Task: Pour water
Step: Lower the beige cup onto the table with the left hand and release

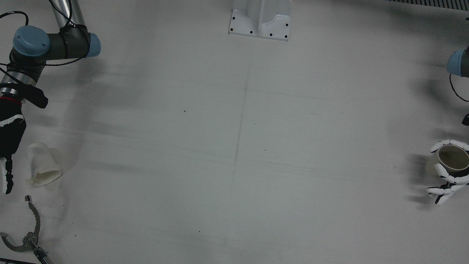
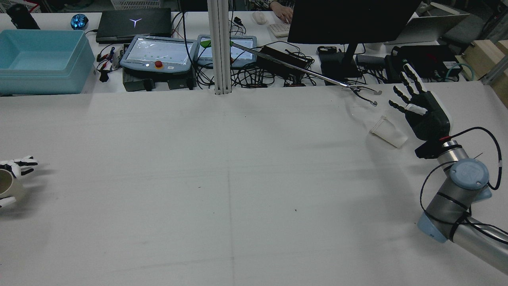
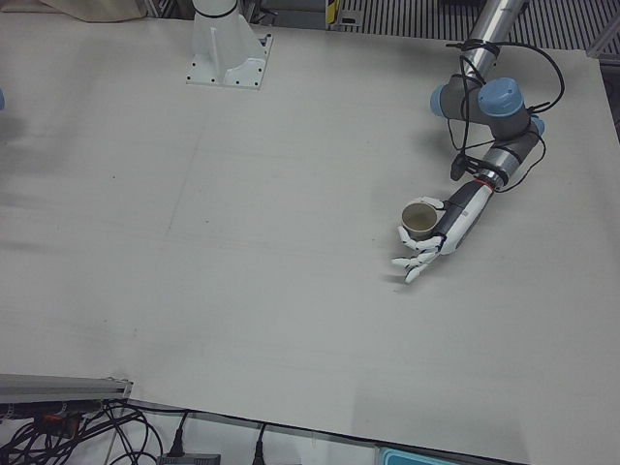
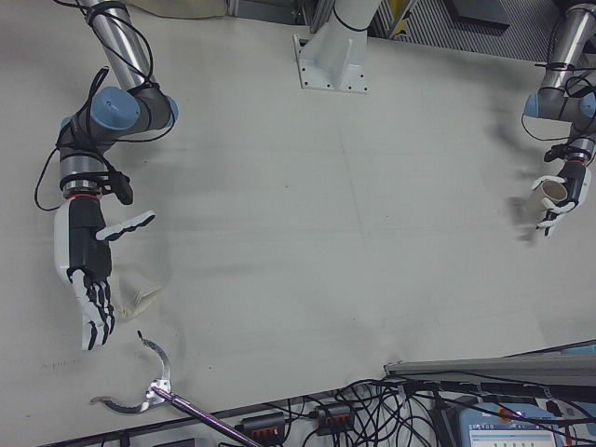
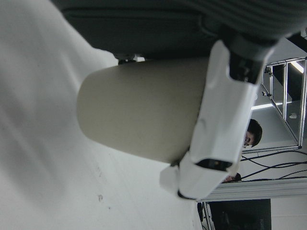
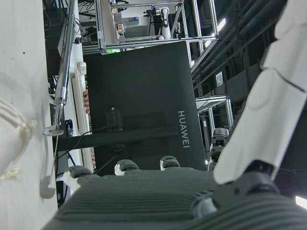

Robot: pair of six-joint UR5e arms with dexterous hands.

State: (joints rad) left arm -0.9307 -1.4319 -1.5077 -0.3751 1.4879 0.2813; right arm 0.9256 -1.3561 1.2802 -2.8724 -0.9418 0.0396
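A beige cup (image 1: 453,158) is held upright above the table on my left arm's side, and my left hand (image 1: 449,172) is shut around its wall. The same cup (image 3: 419,219) and left hand (image 3: 438,237) show in the left-front view, mouth up; I cannot tell whether it holds water. Close up, the cup (image 5: 144,110) has a white finger (image 5: 225,120) across it. A white cloth bag (image 1: 43,165) lies on its side on the other half of the table. My right hand (image 1: 9,146) hovers beside it, open and flat, touching nothing.
A long grabber tool's claw (image 1: 22,227) rests near the white cloth bag (image 2: 388,132), its rod reaching back over the table edge. A white pedestal (image 1: 261,20) stands at the middle. Behind are a blue bin (image 2: 39,59), teach pendants, cables, and a monitor (image 2: 349,20).
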